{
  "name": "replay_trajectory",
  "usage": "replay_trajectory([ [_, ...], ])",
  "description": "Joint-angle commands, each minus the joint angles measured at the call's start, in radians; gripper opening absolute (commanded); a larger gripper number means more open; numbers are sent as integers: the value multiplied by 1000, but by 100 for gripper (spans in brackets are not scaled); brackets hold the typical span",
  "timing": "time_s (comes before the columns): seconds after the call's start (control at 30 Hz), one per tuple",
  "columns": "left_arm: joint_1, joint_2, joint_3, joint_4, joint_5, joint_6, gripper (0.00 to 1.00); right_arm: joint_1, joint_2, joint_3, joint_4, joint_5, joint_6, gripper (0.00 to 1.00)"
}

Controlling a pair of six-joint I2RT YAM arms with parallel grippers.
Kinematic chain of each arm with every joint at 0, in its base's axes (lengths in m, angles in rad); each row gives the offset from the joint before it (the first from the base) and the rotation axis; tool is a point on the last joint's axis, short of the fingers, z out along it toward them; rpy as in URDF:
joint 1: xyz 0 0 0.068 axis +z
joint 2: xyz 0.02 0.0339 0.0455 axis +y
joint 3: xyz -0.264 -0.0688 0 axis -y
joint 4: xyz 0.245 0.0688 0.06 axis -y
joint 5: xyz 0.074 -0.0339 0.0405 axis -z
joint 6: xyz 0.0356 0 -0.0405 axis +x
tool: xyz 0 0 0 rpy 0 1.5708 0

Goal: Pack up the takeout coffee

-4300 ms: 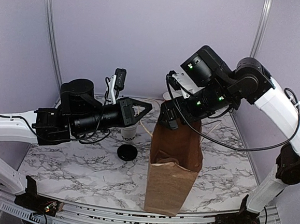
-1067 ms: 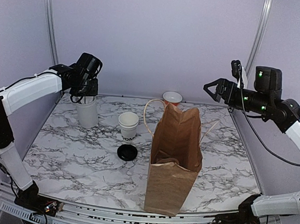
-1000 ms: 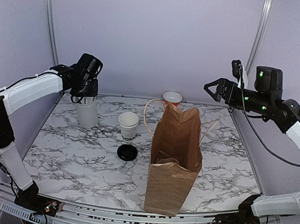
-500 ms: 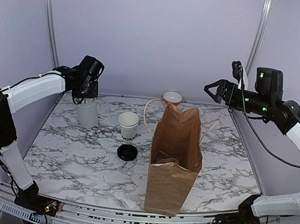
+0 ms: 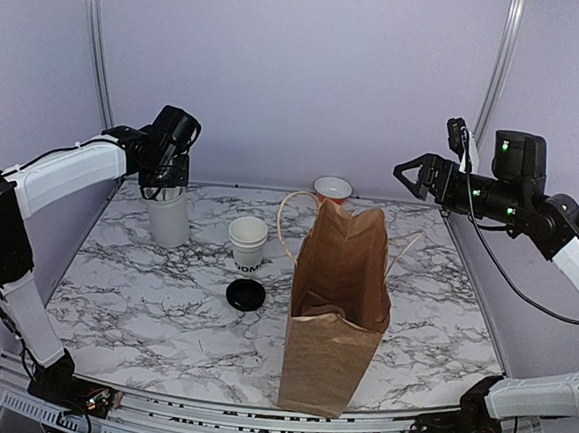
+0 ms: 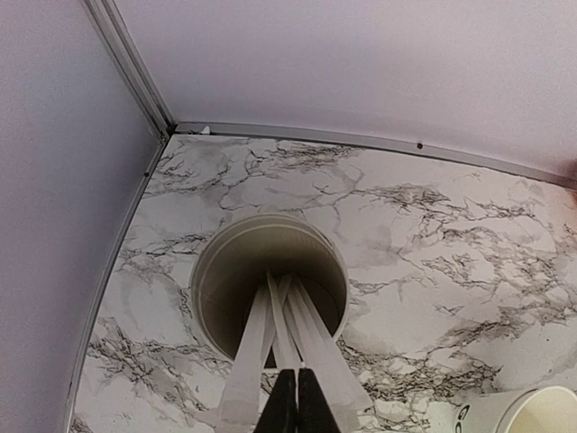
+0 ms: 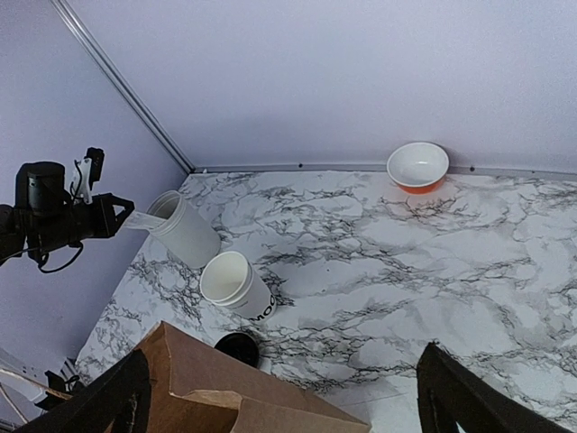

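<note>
Presently, my left claw (image 6: 288,408) hangs directly over the white canister (image 6: 209,271) at the far left of the marble table (image 5: 432,318). Its jaws are pinched together on the upper end of one stick (image 6: 279,329), one of several that fan out of the canister's mouth. The grip sits high on the stick, presumably so that it can be drawn straight up without dragging its neighbours.

My right claw (image 5: 406,176) is spread wide and empty. It is held aloft at the far right, well apart from everything, so the way to the brown paper bag (image 5: 337,311) is unobstructed. The bag stands upright near the table's middle with its mouth open upward, placed to receive items from above.

The takeout coffee cup (image 5: 248,243) stands upright and uncovered between canister and bag, with lettering on its side. Its black lid (image 5: 246,294) lies flat on the table just in front of it. Neither is yet in the bag, so I judge the packing barely begun. A small bowl (image 5: 333,188) with an orange outside sits at the back edge, behind the bag.
</note>
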Motion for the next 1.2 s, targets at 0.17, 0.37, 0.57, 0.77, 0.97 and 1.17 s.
replay_trajectory([
  [0.17,5,1,40,-18,-28,17,0,-9,-2,6,11,-7,9,99],
  [0.37,6,-40,72,-44,-60,50,0,-9,0,7,14,-4,7,99],
  [0.57,6,-95,71,-67,-87,75,0,-9,11,6,22,-10,9,99],
  [0.77,6,-178,29,-74,-81,74,0,-9,24,8,29,-12,4,99],
  [0.97,5,-275,12,-81,-52,95,0,-9,43,10,29,-4,-4,99],
  [1.17,5,-403,6,-81,-11,83,0,-9,53,14,34,10,-7,99],
])
